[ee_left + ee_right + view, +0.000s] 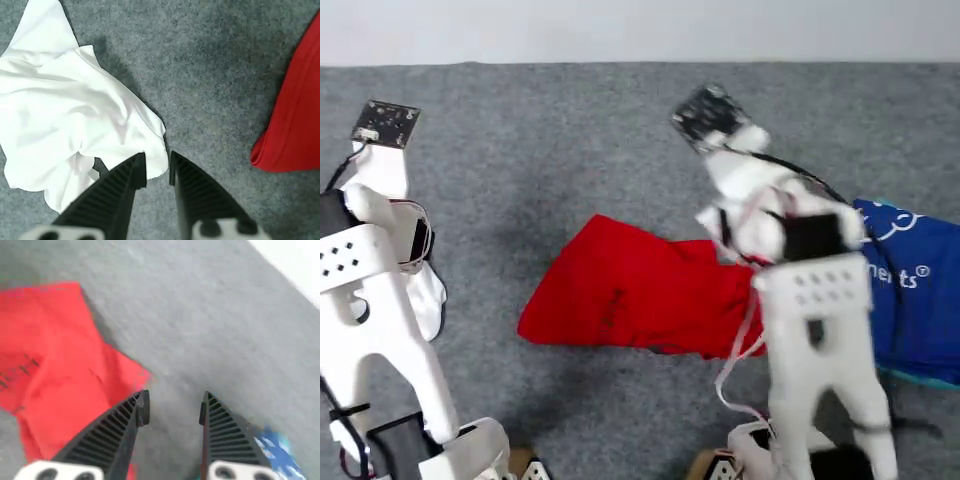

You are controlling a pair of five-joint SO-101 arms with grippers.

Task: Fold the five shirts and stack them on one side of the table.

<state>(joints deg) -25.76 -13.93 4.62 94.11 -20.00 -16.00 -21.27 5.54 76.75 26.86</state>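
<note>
Red shirt (640, 295) lay crumpled mid table (520, 150). Right gripper (172, 407) hung at its edge, jaws apart, empty. Left gripper (157, 167), jaws barely parted, sat beside white shirt (65, 115). Advice: pinch a red corner low, then spread flat.

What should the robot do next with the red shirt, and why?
Probably move the right pincer a little over the red shirt's edge, lower it and pinch. The pincer is open and empty and hangs just beside that edge. The shirt lies rumpled in the middle of the table, not yet neatly folded.
</note>
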